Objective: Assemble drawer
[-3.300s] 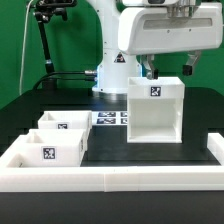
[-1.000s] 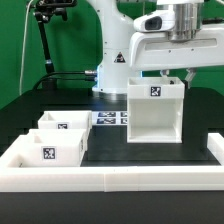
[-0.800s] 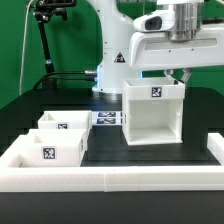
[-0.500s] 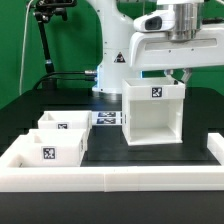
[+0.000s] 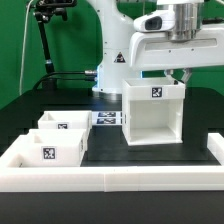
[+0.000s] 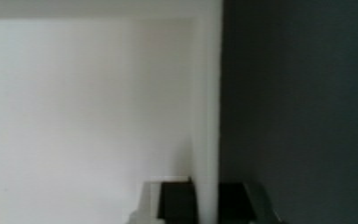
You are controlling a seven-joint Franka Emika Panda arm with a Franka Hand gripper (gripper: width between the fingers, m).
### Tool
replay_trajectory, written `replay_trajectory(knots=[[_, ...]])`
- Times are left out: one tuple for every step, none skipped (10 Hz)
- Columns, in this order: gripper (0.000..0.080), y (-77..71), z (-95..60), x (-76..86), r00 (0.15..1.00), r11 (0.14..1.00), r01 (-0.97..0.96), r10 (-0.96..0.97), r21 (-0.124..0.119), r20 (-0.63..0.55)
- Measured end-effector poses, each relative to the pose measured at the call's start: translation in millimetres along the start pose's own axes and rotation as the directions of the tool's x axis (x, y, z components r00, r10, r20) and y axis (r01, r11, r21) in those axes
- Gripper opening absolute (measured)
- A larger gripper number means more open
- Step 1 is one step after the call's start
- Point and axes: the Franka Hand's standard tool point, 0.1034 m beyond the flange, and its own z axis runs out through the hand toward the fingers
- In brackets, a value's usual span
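Note:
The drawer's tall white housing (image 5: 152,112) stands on the black table at the exterior view's centre right, a tag on its upper front. My gripper (image 5: 180,78) comes down on the top of its right-hand wall. In the wrist view that thin white wall (image 6: 208,100) runs between my two dark fingers (image 6: 174,200), which press on it from both sides; my gripper (image 6: 208,200) is shut on it. Two small open-top boxes (image 5: 48,150) (image 5: 66,126) with tags sit at the exterior view's left, apart from the housing.
The marker board (image 5: 108,118) lies flat behind the boxes, beside the housing. A low white wall (image 5: 110,178) edges the table's front and sides. The robot's base (image 5: 112,70) stands behind, and a black stand (image 5: 45,40) at the back left.
The wrist has turned and come down onto the housing's right wall. The housing then turned slightly, so that its left side shows. The gripper is still moving slowly.

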Motion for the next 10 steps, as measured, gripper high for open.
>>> replay_trajectory(knots=[[0.0038,6.0,-0.6,9.7,1.000,1.000,-0.016,0.016,0.008,-0.008],[0.0038,7.4,-1.1,21.6,1.000,1.000,-0.023,0.023,0.011,-0.013],[0.0038,8.6,-1.8,38.2,0.999,0.999,-0.028,0.029,0.016,-0.024],[0.0038,10.6,-2.4,53.1,0.999,0.999,-0.033,0.034,0.020,-0.038],[0.0038,11.7,-2.9,65.5,0.998,0.999,-0.032,0.034,0.022,-0.058],[0.0038,11.2,-3.2,73.7,0.997,0.999,-0.028,0.030,0.025,-0.078],[0.0038,10.9,-3.6,72.2,0.997,0.999,-0.027,0.029,0.024,-0.077],[0.0038,10.9,-3.8,72.4,0.997,0.999,-0.027,0.029,0.024,-0.077],[0.0038,10.9,-3.9,72.4,0.997,0.999,-0.027,0.029,0.024,-0.078],[0.0038,10.9,-3.9,72.5,0.997,0.999,-0.027,0.029,0.024,-0.078]])
